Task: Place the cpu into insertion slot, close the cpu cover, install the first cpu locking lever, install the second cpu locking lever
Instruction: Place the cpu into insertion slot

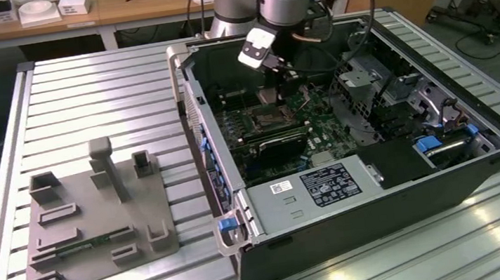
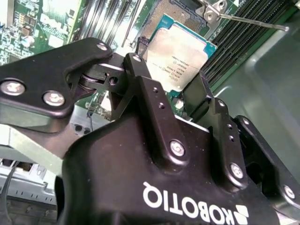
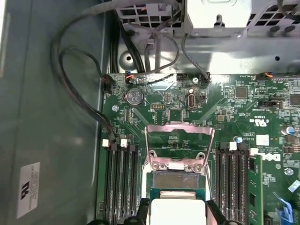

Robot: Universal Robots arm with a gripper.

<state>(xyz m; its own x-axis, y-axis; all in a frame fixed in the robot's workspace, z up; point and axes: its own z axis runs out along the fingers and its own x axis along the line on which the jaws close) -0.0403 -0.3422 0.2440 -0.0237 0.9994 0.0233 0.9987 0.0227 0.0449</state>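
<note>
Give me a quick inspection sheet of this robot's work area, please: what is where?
Surface: slatted metal table, carrying an open computer case.
Job's things: cpu held near the empty insertion slot; cpu cover swung open.
Clutter: grey fixture block beside the case.
Grippers: gripper shut on the cpu.
Cables: black cables run along the case wall to the circuit board.
Surroundings: wooden desk behind.
</note>
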